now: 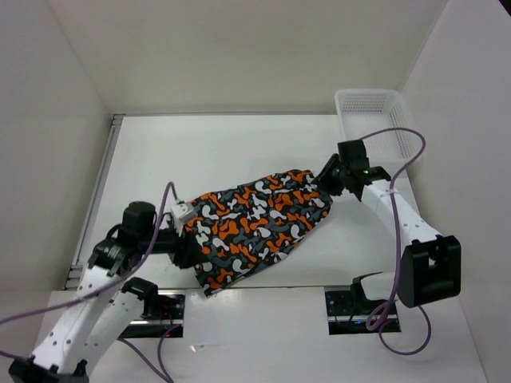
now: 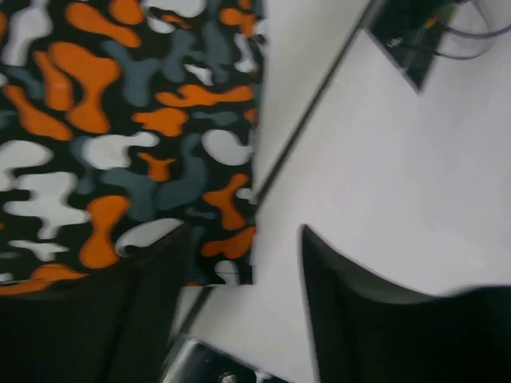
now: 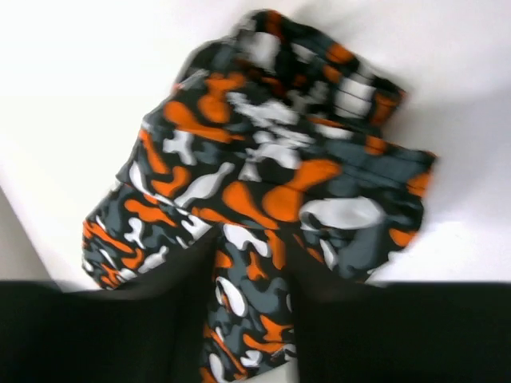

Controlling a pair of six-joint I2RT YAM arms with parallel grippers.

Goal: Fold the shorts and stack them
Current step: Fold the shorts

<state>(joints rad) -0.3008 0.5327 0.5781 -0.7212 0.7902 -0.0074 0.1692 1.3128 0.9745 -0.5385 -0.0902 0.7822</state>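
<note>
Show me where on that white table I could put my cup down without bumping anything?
Bare table runs along the far side, between the shorts and the back wall, left of the basket. Another patch lies between the shorts and the right arm. The middle is crowded: the left arm too reaches the shorts.

**Top view:** fixed high behind the arm bases (image 1: 351, 307), looking down from afar over the whole surface (image 1: 239, 144). **Left wrist view:** sits close behind the left tool (image 2: 243, 239), facing forward beyond it onto one edge of the shorts (image 2: 104, 144). **Right wrist view:** close behind the right tool (image 3: 249, 263), facing the shorts' opposite end. All three share the shorts.
</note>
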